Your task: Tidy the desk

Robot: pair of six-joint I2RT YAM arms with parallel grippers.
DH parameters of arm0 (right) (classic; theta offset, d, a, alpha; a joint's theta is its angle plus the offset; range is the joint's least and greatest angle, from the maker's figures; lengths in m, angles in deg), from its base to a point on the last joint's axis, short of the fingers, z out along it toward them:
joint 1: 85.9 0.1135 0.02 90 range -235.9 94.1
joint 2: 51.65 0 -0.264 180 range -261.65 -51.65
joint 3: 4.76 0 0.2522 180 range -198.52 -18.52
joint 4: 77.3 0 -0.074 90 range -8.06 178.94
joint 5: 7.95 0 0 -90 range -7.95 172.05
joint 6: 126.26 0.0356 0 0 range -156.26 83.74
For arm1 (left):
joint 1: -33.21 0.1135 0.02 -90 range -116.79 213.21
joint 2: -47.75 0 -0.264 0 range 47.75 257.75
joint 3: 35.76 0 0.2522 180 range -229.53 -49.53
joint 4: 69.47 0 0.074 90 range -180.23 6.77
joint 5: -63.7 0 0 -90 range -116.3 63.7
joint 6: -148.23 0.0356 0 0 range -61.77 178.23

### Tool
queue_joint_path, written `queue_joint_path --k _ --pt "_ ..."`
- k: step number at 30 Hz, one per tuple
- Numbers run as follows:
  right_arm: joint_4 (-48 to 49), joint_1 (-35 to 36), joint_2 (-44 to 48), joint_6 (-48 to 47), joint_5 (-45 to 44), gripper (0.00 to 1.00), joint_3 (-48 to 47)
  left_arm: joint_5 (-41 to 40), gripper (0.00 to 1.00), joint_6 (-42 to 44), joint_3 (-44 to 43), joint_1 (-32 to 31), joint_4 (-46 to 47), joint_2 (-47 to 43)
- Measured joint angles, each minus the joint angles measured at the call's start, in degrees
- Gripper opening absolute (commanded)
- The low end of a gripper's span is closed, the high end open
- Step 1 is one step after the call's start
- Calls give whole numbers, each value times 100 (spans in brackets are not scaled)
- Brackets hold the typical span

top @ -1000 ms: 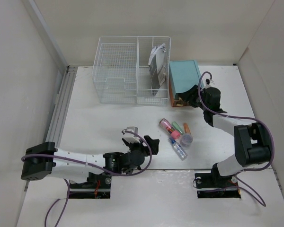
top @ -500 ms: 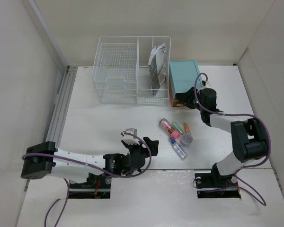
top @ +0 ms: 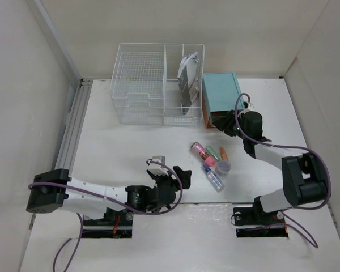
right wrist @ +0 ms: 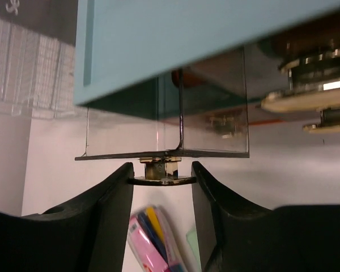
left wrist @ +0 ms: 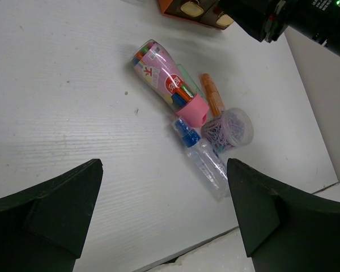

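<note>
The desk (top: 130, 147) is a white tabletop. My right gripper (top: 229, 124) is at the front of the teal drawer box (top: 221, 95). In the right wrist view it (right wrist: 162, 180) is shut on the small brass drawer handle (right wrist: 161, 171) of a clear drawer (right wrist: 209, 119) that stands partly out of the teal box (right wrist: 187, 34). My left gripper (top: 169, 170) is open and empty, low over the near desk. In its wrist view it (left wrist: 164, 209) faces a pink pen case (left wrist: 167, 82), a blue-capped bottle (left wrist: 203, 158), a cup of paper clips (left wrist: 229, 127) and an orange marker (left wrist: 212, 93).
A white wire basket organizer (top: 141, 85) stands at the back with a dark and white item (top: 188, 76) in its right section. A metal rail (top: 73, 130) runs along the left edge. Pale walls enclose the desk. The loose stationery (top: 212, 161) lies between the arms.
My right gripper has moved slightly at the front of the teal box and now grips the drawer handle. The left arm has barely moved.
</note>
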Motion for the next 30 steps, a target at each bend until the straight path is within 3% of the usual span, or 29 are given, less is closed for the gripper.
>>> queue_joint_path --k 9,17,18,22,26,30 --pt "-398 -166 435 -560 520 26 297 -74 89 -46 -111 -83 -9 282" --pt "-1366 -358 887 -990 1032 30 289 -181 89 48 -332 -96 -9 490" --pt "-1508 -367 949 -1051 1071 33 275 -192 89 70 -369 -94 -4 518" --pt "-2081 -413 1113 -1373 1274 77 181 -221 89 157 -474 -96 39 664" --pt "-2636 -459 1373 -1749 1447 86 168 -232 89 234 -531 -96 138 828" --pt "-2920 -490 1617 -1937 1591 86 166 -225 89 444 -756 -96 168 1029"
